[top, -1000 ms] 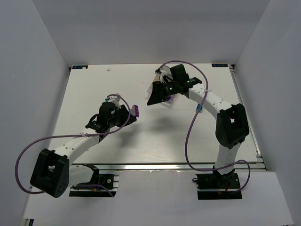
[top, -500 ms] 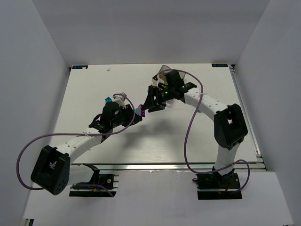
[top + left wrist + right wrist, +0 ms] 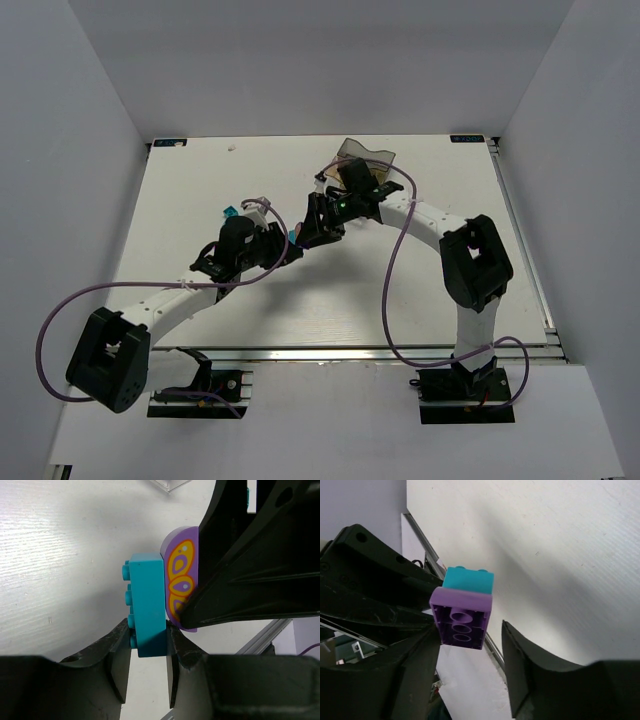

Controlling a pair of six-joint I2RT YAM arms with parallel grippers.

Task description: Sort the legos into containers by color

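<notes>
**Q:** What does the top view show, from the largest thing down?

**A:** First the table [image 3: 200,190]. The tray [image 3: 365,152] sits at its 12 o'clock edge, partly hidden behind the right arm. At about 7 o'clock from the tray, near mid-table, the left tool [image 3: 287,245] and right tool [image 3: 318,222] meet nose to nose. The left tool holds a joined pair of bricks aloft between them.

**Q:** What is each tool doing?

**A:** The left tool [image 3: 147,645] is clamped on the teal brick [image 3: 147,605], with its jaws on the brick's two sides. The right tool [image 3: 466,630] has its jaws apart, straddling the purple piece [image 3: 461,617] that is stuck to the teal brick [image 3: 469,582]. The right wrist view shows a clear gap on one side of the piece. In the left wrist view, one finger looks to lie against the printed face of the purple piece [image 3: 181,587].

**Q:** How should this step be done well?

**A:** The two colours probably have to be pulled apart before either can be sorted.
- The right jaws should close squarely on the purple piece alone, clear of the teal.
- The pull should run straight along the studs, away from the left tool, with perhaps a slight rocking.
- The left grip must hold firm, since a slanted pull could twist the teal brick out of its jaws.
- Each half can then go to its own compartment at 12 o'clock.
</notes>
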